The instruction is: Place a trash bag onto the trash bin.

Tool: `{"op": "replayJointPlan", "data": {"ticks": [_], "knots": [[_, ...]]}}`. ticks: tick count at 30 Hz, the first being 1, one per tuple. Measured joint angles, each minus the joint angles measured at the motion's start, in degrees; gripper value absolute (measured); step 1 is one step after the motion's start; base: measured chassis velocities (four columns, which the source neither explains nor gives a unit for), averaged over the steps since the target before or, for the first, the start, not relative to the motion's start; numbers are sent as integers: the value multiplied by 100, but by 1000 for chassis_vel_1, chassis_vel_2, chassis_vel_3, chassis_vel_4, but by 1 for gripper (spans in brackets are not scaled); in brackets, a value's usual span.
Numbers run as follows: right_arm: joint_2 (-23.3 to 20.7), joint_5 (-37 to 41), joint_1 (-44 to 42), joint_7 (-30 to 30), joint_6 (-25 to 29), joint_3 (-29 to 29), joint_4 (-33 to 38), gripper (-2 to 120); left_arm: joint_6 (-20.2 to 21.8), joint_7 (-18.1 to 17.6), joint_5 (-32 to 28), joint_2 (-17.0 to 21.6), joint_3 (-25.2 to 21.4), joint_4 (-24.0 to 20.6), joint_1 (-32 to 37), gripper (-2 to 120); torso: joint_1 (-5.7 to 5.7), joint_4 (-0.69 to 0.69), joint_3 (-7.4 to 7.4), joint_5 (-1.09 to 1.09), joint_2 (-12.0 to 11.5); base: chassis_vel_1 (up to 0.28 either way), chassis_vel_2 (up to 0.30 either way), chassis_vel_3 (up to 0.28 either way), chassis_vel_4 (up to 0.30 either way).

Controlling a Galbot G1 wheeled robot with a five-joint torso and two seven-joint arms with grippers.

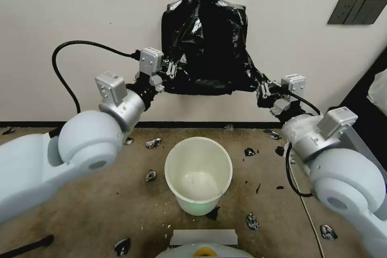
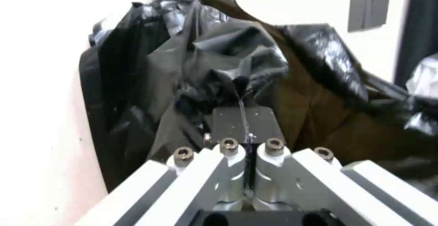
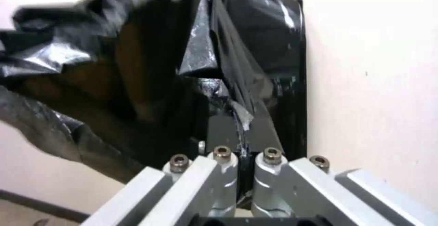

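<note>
The crinkled black trash bag hangs against the wall from a hook at its top, its lower edge pulled wide. My left gripper is shut on the bag's lower left corner, and the left wrist view shows film pinched between its pads. My right gripper is shut on the lower right corner, with plastic clamped between its fingers. A flatter, smoother black sheet lies behind the bag against the wall. The cream-white trash bin stands open on the floor below and in front of the bag.
Small torn black scraps lie scattered on the brown floor around the bin. A dark wall plate sits upper right. A dark panel stands at the right edge. My base shows just before the bin.
</note>
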Motion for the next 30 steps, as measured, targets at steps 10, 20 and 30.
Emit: {"op": "replayJointPlan", "data": {"ticks": [10, 20, 30], "knots": [[1, 28, -735, -29, -1, 169, 9, 0, 61, -44, 232, 101, -968, -355, 1711, 0, 0, 1, 0, -1, 0, 0, 0, 0, 0], [-31, 360, -872, 26, 29, 474, -1, 0, 57, -29, -28, 42, -1651, -544, 2107, 0, 0, 1, 1, 0, 0, 0, 0, 0, 0], [-74, 983, -1428, 154, -105, 1079, -6, 0, 98, -121, -220, -212, -799, -465, 1696, 0, 0, 0, 1, 0, 0, 0, 0, 0, 0]]}}
